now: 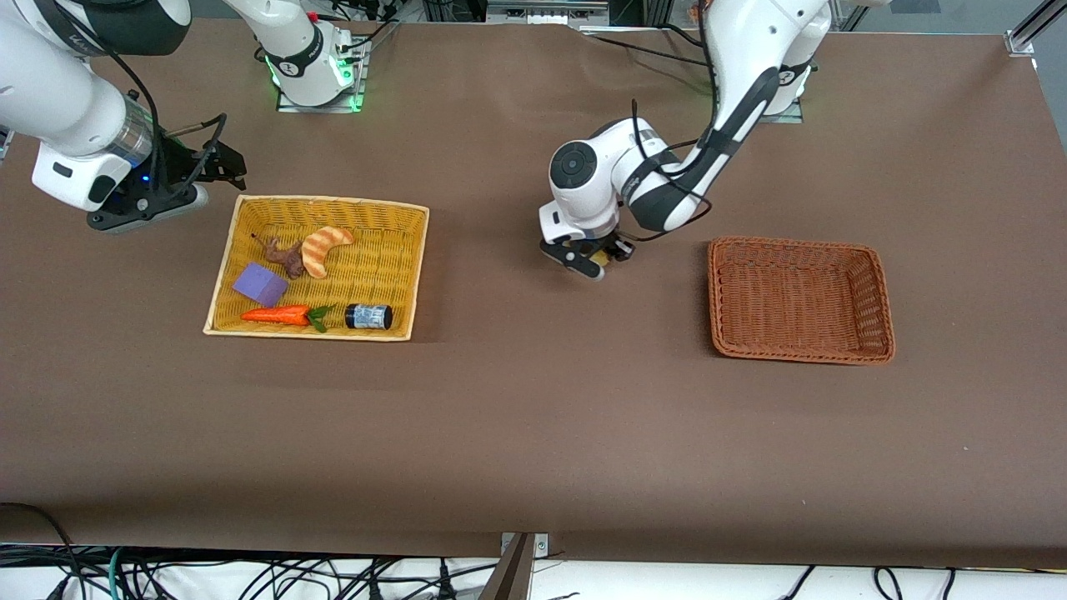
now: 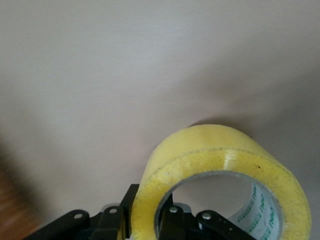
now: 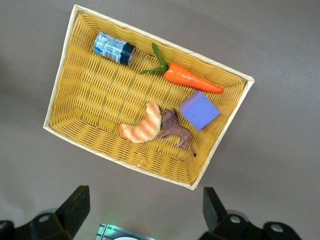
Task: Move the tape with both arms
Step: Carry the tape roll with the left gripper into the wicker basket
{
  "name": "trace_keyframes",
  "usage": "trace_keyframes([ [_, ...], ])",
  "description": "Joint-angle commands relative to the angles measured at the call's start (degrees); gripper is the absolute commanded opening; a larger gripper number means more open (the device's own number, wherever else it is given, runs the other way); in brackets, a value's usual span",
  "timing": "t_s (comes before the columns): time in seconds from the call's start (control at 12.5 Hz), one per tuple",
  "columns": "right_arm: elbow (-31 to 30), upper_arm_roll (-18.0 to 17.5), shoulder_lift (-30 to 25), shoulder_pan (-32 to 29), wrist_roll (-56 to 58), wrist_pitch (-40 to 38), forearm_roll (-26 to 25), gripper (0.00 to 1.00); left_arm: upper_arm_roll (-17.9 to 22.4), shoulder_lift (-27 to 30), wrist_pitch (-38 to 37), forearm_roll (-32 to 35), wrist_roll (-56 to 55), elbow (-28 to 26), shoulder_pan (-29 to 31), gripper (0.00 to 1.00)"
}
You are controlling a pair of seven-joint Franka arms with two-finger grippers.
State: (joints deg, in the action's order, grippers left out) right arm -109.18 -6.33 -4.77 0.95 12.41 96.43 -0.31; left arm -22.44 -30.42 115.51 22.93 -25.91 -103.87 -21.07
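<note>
Right pincer point(image 1: 223, 163) hangs wide open, empty, beside the yellow wicker basket point(image 1: 414, 275). Left pincer point(image 1: 593, 257) clamps the yellowish ring-shaped tape roll point(image 2: 220, 172) above the bare brown desk point(image 1: 533, 433); its edge-only grip risks the roll slipping short of the brown wicker basket point(image 1: 879, 287).

- A brown cloth covers the counter point(image 1: 533, 433) edge to edge.
- Black cables point(image 1: 250, 575) trail along its near edge, over a white floor.
- Light falls evenly.

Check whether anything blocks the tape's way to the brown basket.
Nothing visible does. The left gripper holds the tape over bare table beside the brown basket, which looks empty. The right gripper waits open by the yellow basket.
</note>
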Motion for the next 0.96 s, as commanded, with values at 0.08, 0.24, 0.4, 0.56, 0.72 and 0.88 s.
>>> trace_keyframes([
  [0.08, -1.4, 3.3, -1.9, 4.0, -0.2, 0.6, -1.1, 1.00, -0.3, 8.3, -10.4, 0.6, -0.1, 2.4, 8.2, 0.00],
  [0.24, -1.4, 3.7, -1.9, 4.1, -0.2, 0.3, -1.1, 1.00, -0.6, 9.2, -10.7, 0.7, 3.7, 2.7, 17.3, 0.00],
  [0.4, -1.4, 3.8, -1.7, 4.1, -0.2, 0.4, -1.1, 1.00, 0.0, 8.6, -10.3, 1.4, 12.5, 2.4, 22.5, 0.00],
  [0.56, -1.4, 5.3, -1.8, 5.0, 0.0, 0.3, -1.2, 1.00, -0.1, 4.5, -8.0, 1.3, 23.8, 1.8, 31.2, 0.00],
  [0.72, -1.4, 5.3, -1.7, 5.0, 0.0, 0.3, -1.2, 1.00, -0.2, 2.7, -2.2, 1.5, 28.9, -1.7, 35.9, 0.13],
  [0.88, -1.4, 5.3, -1.7, 5.0, 0.1, 0.4, -1.3, 1.00, -0.2, 2.6, 3.3, 1.4, 30.4, -6.5, 37.3, 0.54],
])
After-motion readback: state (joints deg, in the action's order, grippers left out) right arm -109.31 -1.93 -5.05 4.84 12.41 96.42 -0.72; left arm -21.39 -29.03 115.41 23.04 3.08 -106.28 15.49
